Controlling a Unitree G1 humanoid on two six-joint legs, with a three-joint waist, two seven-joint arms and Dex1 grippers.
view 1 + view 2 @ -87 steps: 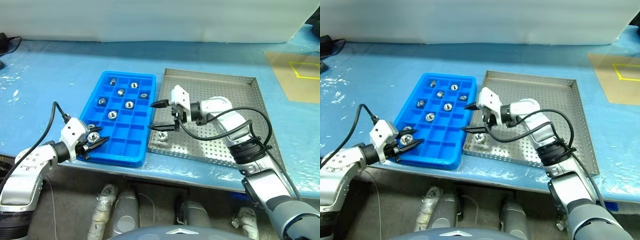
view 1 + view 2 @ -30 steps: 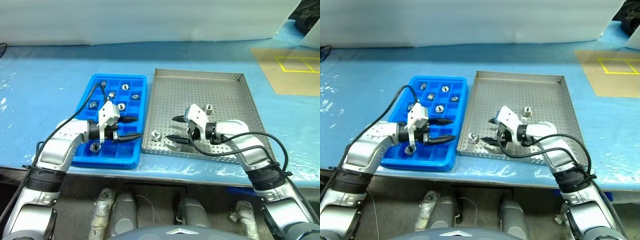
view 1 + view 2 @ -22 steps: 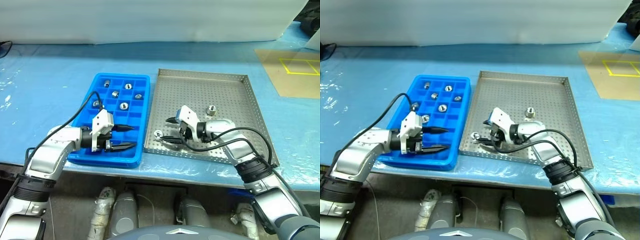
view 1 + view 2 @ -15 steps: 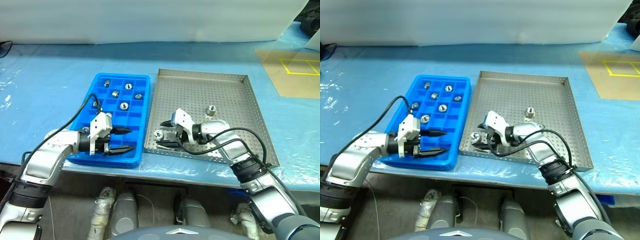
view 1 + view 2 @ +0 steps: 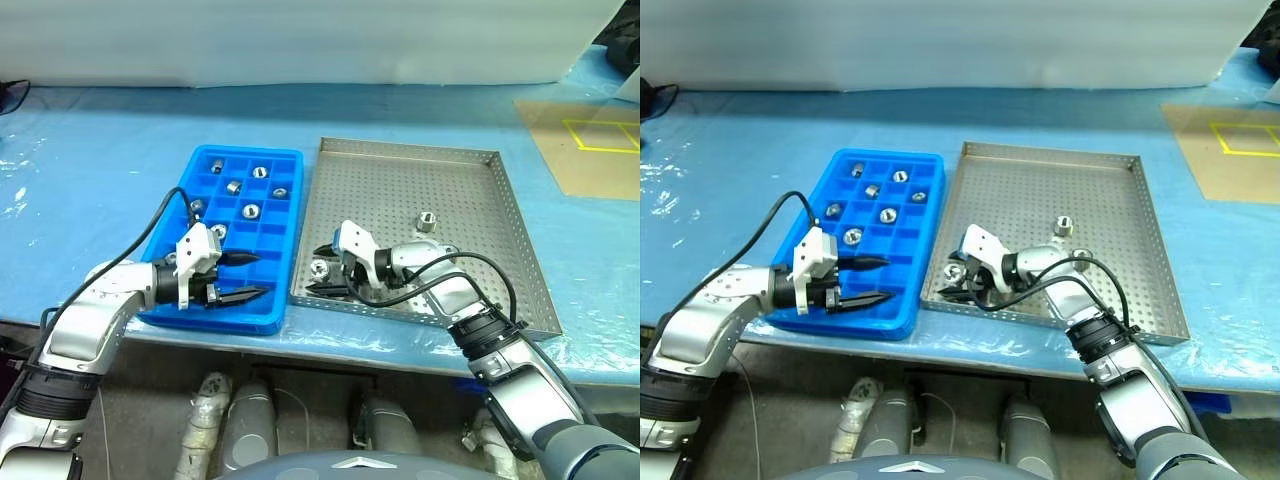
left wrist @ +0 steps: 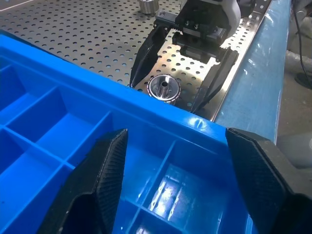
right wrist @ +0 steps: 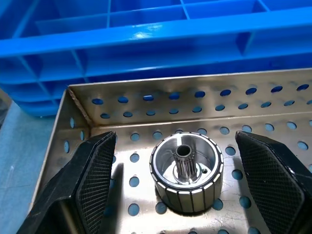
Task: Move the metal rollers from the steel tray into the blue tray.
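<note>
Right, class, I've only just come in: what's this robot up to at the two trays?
It is sorting metal rollers. The right gripper sits open around one roller near the steel tray's corner, not yet gripping it. The left gripper hovers open and empty over the blue tray, which already holds several; another roller waits.

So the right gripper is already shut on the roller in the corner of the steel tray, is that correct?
Not quite. The right gripper is open: in the right wrist view its fingers stand apart on either side of the roller, not touching it. The roller does sit in the corner of the steel tray.
</note>
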